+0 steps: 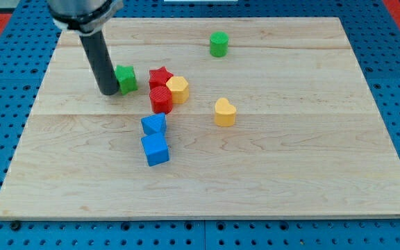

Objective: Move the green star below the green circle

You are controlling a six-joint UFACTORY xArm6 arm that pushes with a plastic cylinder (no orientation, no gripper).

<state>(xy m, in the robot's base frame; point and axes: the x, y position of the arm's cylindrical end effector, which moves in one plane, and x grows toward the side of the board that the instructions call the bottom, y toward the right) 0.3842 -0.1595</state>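
While my tip touches the green star, the green circle stands apart on pale wood

One camera looks down, tilted, from the board's near edge, showing it whole.

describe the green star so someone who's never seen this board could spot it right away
Start at the wooden board and find the dark rod in its upper left part; my tip touches the green star block on the star's left side. The only other green piece, the green circle block, stands alone near the view's top, and the star's nearest neighbours are red.
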